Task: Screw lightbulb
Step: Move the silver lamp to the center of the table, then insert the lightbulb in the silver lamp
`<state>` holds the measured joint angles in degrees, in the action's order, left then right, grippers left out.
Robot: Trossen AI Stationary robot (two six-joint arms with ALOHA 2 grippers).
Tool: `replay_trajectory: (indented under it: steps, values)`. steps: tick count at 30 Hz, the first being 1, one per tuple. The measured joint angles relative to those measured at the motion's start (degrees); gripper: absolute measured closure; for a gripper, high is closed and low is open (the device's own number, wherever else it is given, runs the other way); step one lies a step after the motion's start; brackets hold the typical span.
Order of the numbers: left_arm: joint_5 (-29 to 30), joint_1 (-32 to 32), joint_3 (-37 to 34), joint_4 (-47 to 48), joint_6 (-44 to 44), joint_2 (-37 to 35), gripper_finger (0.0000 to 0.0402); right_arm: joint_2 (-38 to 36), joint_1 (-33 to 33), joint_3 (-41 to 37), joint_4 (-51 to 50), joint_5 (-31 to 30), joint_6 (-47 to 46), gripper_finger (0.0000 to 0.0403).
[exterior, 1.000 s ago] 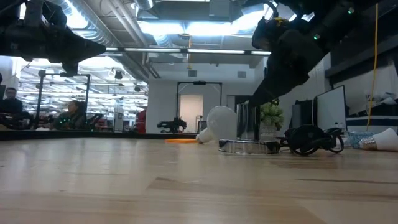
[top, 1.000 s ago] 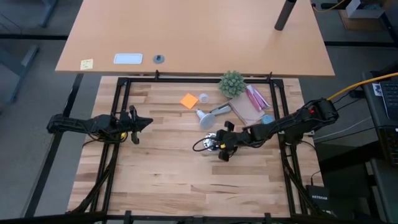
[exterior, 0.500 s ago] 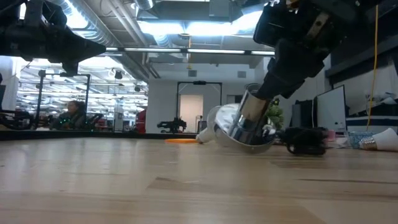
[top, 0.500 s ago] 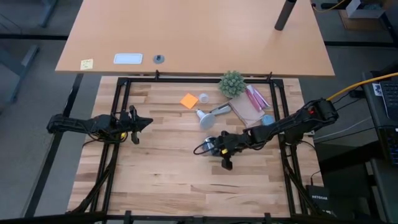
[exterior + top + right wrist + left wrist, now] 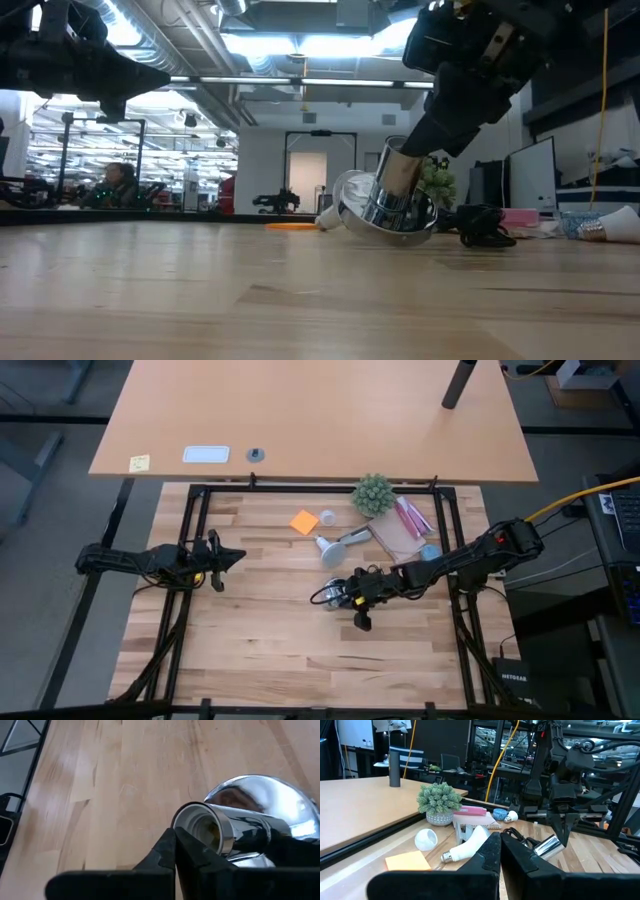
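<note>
The white lightbulb (image 5: 328, 550) lies on its side on the wooden table, neck toward the left edge; it also shows in the low view (image 5: 332, 208) and the left wrist view (image 5: 462, 849). Just nearer stands the shiny silver lamp base (image 5: 345, 592) with its socket tube (image 5: 220, 832) and black cord (image 5: 322, 596). It is tipped up on one edge of its disc (image 5: 395, 205). My right gripper (image 5: 355, 595) is shut at the tube. My left gripper (image 5: 240, 556) hovers shut over the table's left side, pointing level. My right gripper slants down from the table's right side, and its shut fingers (image 5: 170, 852) lie against the outer side of the socket tube near its open rim (image 5: 186, 820). Whether anything is pinched between them, I cannot tell. The base leans with its tube toward the gripper and its disc edge (image 5: 405, 238) on the table.
Behind the bulb, at the far right, are a grey oblong object (image 5: 355, 538), a small potted plant (image 5: 372, 495), pink packets (image 5: 405, 520), an orange note (image 5: 304, 521) and a white ball (image 5: 327, 517). A black frame (image 5: 190, 560) borders the table.
My right gripper has shut and tipped its wrist at the socket tube. The lamp base, flat on the table a second ago, has tilted up onto one edge of its disc, and its cord has shifted with it.
</note>
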<state>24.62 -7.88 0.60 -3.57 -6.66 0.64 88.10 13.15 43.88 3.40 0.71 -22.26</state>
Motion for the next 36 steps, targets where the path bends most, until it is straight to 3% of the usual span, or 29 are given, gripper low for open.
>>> replay_trajectory:
  steps: [7,14,26,30,36]
  values:
    - [0.0,0.0,-0.01,0.0,0.02,-0.02,0.04,-0.14,0.0,3.97,-2.78,0.05,2.22,0.0399]
    - [-0.01,0.01,-0.01,0.01,0.02,-0.01,0.04,-0.23,-0.07,8.52,-10.99,-3.65,5.16,0.0394]
    - [0.0,0.0,-0.02,0.0,0.02,0.0,0.04,-0.22,-0.07,9.42,-11.13,-4.24,6.48,0.0394]
    - [0.0,0.02,-0.01,0.0,0.01,0.0,0.04,-0.23,-0.07,13.39,-12.75,-4.32,11.46,0.0396]
    - [0.0,0.02,0.0,0.0,0.02,-0.02,0.04,-0.23,-0.06,24.25,-24.75,-7.2,18.76,0.0396]
